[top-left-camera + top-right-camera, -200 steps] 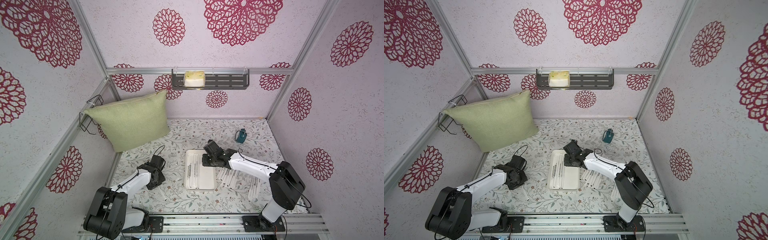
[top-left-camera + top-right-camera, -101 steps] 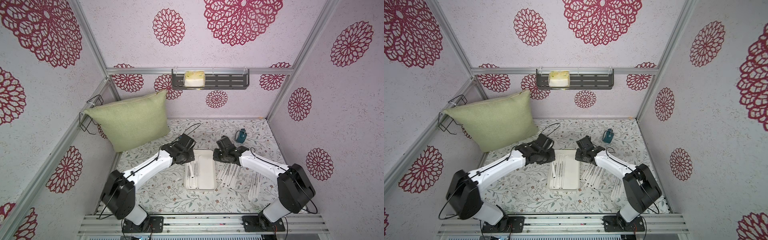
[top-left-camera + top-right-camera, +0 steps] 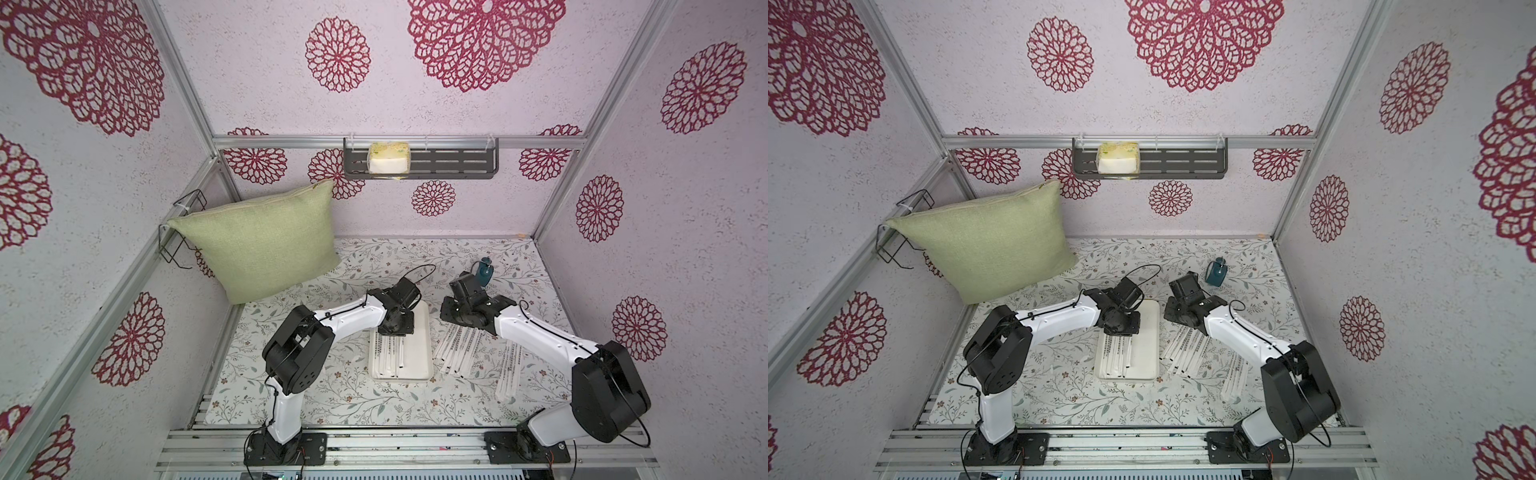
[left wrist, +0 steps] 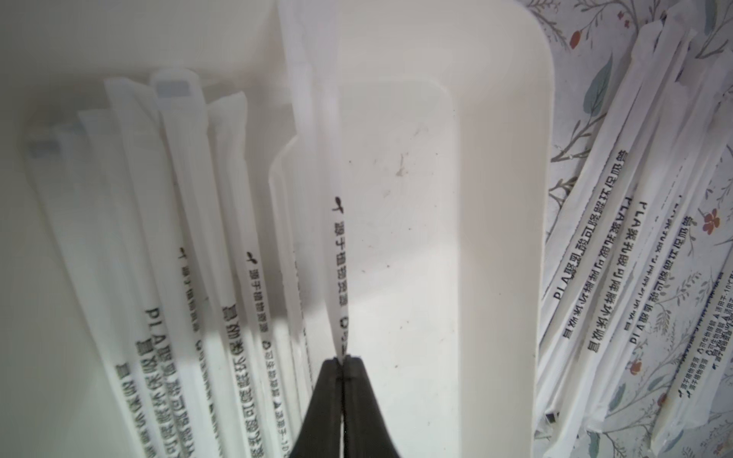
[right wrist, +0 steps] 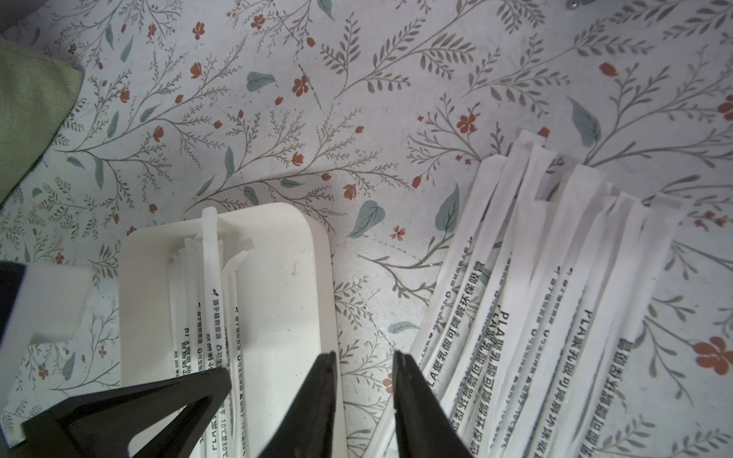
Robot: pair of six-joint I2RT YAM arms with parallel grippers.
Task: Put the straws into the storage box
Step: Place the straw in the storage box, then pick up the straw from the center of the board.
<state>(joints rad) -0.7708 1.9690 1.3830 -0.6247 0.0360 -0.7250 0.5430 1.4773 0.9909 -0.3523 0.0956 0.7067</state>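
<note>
The left pincer point(image 4: 342, 359) has swung in over the tray point(image 3: 419, 345), clamped on one straw point(image 4: 335, 222) beside those already inside. The right pincer point(image 5: 365, 359), narrowly parted and empty, has shifted to the loose straws point(image 3: 461, 349) just right of it. A release looks next.

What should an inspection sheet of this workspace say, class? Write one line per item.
Surface: floral table cover, flat.
Job's things: some straws lie in the storage box; loose straws lie on the table beside it.
Clutter: green pillow, small teal container.
Grippers: left gripper shut on one straw over the box; right gripper open, empty.
Cables: black loop above the left wrist.
Surroundings: wall shelf holding a pale yellow block.
</note>
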